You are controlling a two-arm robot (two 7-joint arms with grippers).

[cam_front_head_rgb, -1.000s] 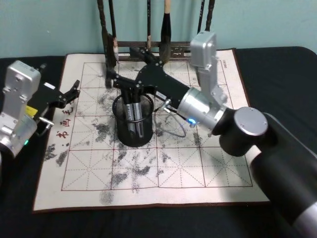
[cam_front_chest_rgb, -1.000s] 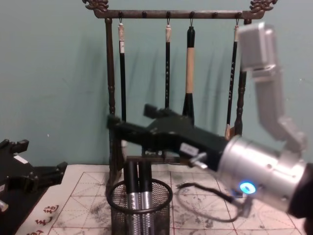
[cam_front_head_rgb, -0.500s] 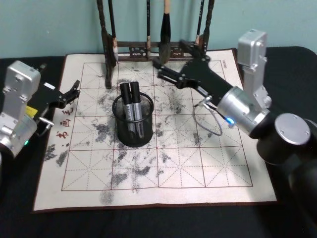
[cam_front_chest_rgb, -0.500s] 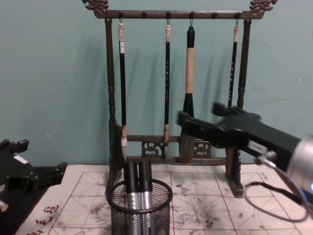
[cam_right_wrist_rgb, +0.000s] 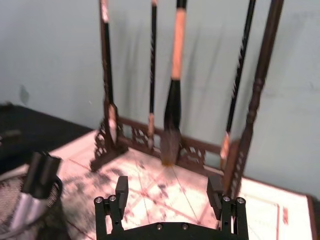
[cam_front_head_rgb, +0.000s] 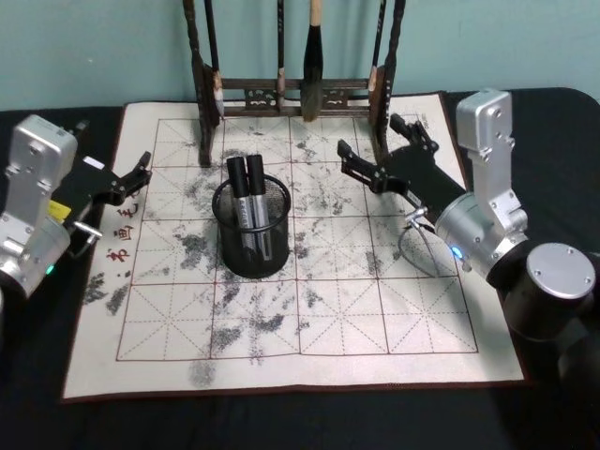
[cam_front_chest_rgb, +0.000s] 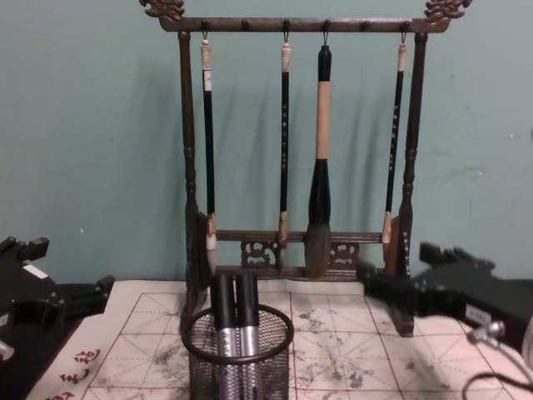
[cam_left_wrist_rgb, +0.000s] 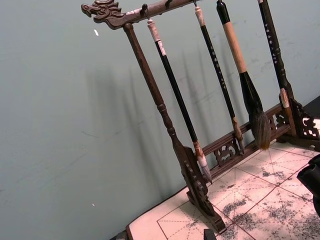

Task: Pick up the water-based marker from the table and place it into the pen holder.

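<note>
On the mat (cam_front_head_rgb: 281,319), markers (cam_front_head_rgb: 246,187) fill the pen holder (cam_front_head_rgb: 251,234); empty right claw (cam_front_head_rgb: 375,155) gapes nearby.

Red characters on mat (cam_front_head_rgb: 120,228) left edge, too small to read.

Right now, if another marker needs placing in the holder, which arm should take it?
Right, tentatively. The right gripper is open over the mat, nearer the pen holder, which already holds two markers. The left gripper sits at the mat's edge.
</note>
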